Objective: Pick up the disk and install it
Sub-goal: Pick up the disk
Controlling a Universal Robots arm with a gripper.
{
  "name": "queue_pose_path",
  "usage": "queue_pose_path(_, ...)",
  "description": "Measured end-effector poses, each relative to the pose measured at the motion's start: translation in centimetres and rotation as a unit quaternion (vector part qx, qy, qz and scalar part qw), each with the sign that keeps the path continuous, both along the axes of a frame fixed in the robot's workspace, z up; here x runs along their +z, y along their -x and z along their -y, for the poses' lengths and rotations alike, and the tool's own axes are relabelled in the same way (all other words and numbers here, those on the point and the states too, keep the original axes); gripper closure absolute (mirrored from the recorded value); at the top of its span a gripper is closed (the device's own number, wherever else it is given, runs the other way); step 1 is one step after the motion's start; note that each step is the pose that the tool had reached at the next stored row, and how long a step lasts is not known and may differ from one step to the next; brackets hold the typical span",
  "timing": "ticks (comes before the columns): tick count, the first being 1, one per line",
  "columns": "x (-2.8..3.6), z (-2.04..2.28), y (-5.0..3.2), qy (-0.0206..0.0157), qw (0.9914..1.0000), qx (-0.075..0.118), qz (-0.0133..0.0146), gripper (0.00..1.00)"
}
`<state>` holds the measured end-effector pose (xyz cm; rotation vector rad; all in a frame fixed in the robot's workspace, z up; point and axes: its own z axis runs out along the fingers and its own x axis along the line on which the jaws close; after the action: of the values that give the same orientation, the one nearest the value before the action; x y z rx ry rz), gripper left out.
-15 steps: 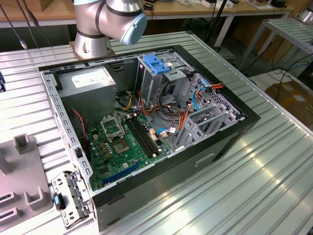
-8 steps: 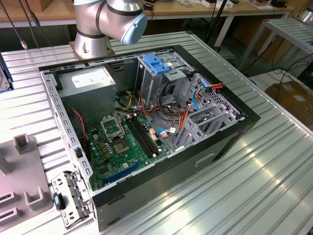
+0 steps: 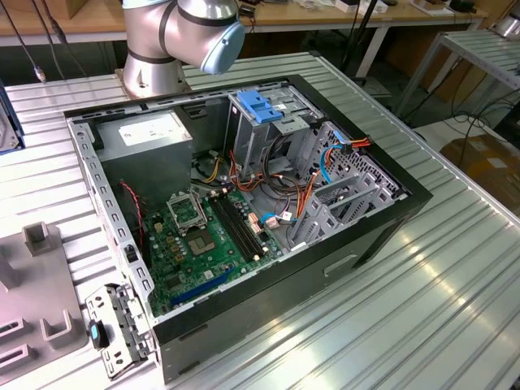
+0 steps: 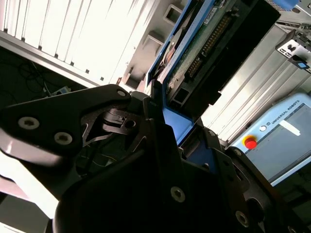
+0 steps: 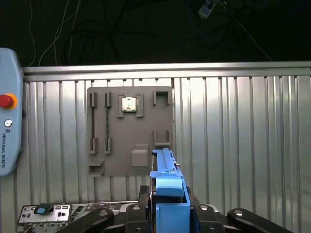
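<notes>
In both wrist views my gripper (image 4: 167,128) (image 5: 167,206) is shut on the disk (image 4: 204,53) (image 5: 165,172). The disk is held edge-on between the black fingers, above the ribbed metal table. Its blue plastic side rail (image 4: 177,124) sits in the grip, and its green circuit board and pin connector face the camera in the second wrist view. In the exterior view the open computer case (image 3: 382,236) lies on the table, its metal drive cage (image 3: 260,130) topped by a blue latch (image 3: 258,106). The arm's base (image 3: 162,49) stands behind the case.
A grey fixture plate (image 5: 129,131) (image 3: 32,284) with slots and a small chip (image 5: 129,104) lies on the table. A teach pendant with a red button (image 5: 7,126) (image 4: 282,141) lies beside it. A metal bracket (image 3: 114,325) (image 5: 48,213) rests near the case, which holds a grey power supply (image 3: 150,134).
</notes>
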<state>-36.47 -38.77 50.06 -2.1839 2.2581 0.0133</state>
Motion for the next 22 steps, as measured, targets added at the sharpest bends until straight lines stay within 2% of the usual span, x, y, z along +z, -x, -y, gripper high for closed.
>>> queue_pose_path(6,0.00,0.01,-0.23,0.0001,1.00000,0.000,0.0000,0.63)
queue_pose_path(22,0.00,0.01,-2.76,0.0001,1.00000,0.000,0.0000,0.63)
